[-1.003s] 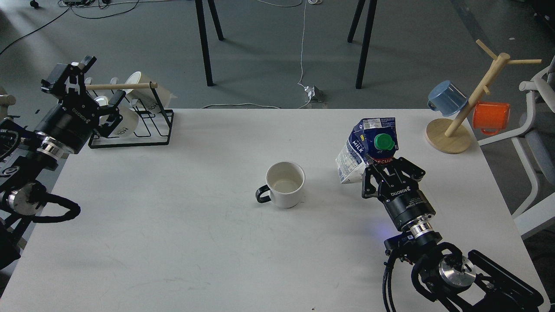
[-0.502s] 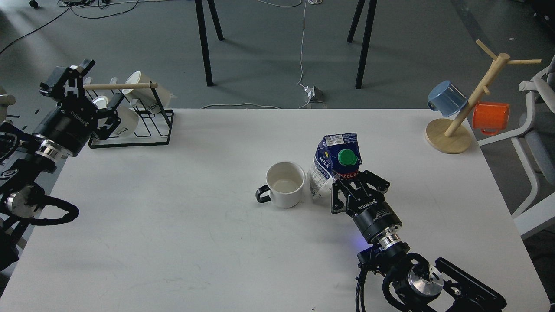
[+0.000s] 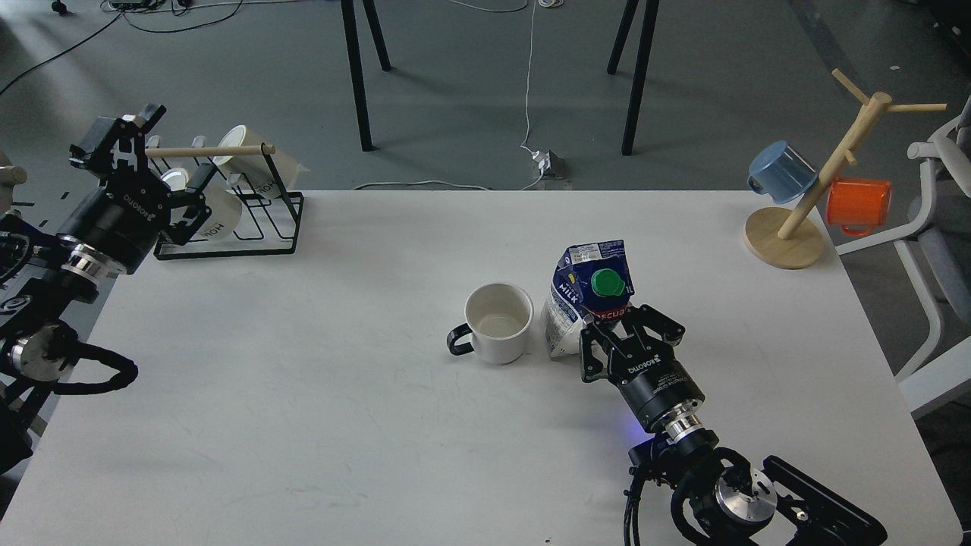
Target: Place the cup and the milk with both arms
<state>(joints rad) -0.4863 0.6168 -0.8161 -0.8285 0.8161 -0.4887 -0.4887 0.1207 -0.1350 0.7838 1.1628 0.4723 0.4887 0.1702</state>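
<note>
Nearest the bottom edge, the right arm rises from the lower right corner, and the right pincer (image 3: 616,322) is loosening its fingers on the lower front of the milk (image 3: 586,299) to let it go. The carton stands on the white tabletop (image 3: 303,425) near its middle, leaning a touch to the left, green cap facing up toward the camera, red band just above the fingers. Right beside it, on its left, sits the cup (image 3: 497,323), upright, mouth open to the view, black handle pointing left toward the near side. Cup and carton are just beside each other; whether they touch cannot be told.

Over on the left edge, the left arm comes in and its left pincer (image 3: 144,155) hangs high, well apart from the cup, fingers spread wide with nothing between them, hovering by the black wire rack (image 3: 258,227) at the far left corner. White lettered mugs (image 3: 250,155) lie in that rack under a wooden bar.

Far right corner: a wooden mug tree (image 3: 827,174) stands on its round base, a blue mug (image 3: 781,171) and an orange mug (image 3: 859,205) hanging from its pegs.
</note>
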